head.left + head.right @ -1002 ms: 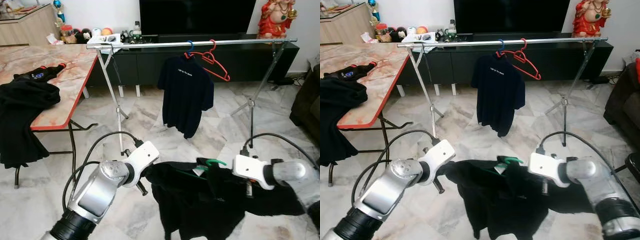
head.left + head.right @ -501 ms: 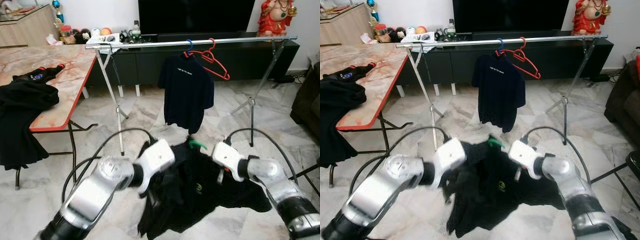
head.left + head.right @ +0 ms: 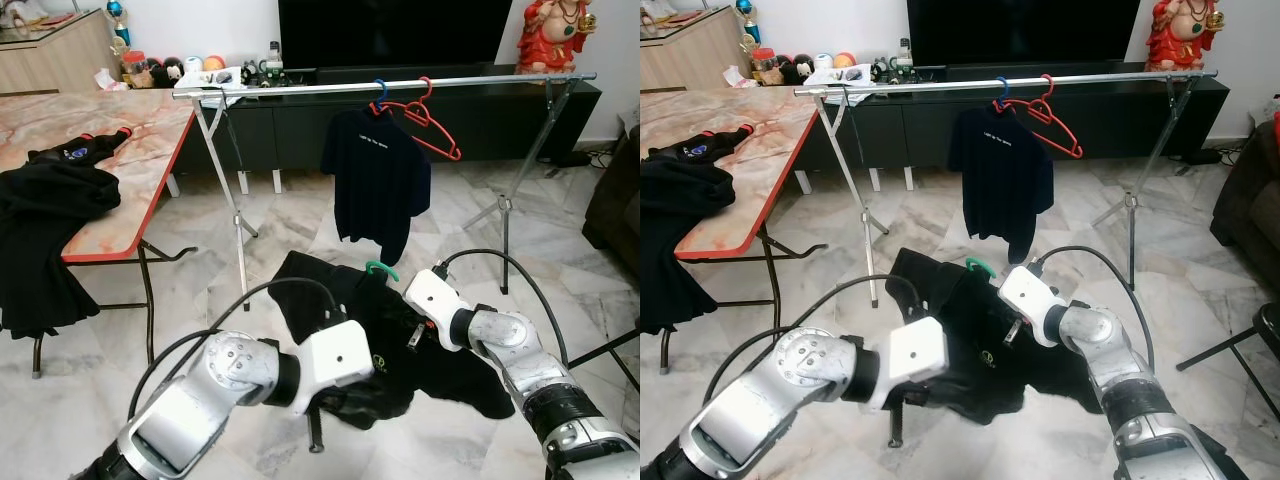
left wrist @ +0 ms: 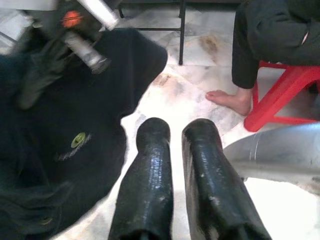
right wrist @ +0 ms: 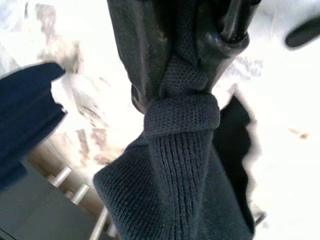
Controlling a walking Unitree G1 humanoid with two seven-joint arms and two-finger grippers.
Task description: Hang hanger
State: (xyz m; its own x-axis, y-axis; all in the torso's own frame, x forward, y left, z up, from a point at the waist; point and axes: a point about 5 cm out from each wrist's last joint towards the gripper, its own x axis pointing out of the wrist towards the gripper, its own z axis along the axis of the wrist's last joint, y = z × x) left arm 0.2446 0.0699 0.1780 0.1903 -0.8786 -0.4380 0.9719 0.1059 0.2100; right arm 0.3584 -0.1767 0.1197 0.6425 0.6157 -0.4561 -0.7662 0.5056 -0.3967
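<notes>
Up and forward comes the black shirt (image 3: pixel 360 330) on its green hanger (image 3: pixel 381 269) toward the clothes rail (image 3: pixel 400 86), right gripper (image 5: pixel 185 70) pinching its knit fabric, left gripper (image 4: pixel 175 150) free beneath, fingers nearly pressed together.

Left tool (image 4: pixel 175 131) fingers nearly together, black shirt (image 4: pixel 60 135) beside them, person's bare foot (image 4: pixel 231 100) beyond

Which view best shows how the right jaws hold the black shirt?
The right wrist view: the black shirt is bunched and pinched between the jaws. The eye views show it draped from the right gripper; the left wrist view shows its logo.
</notes>
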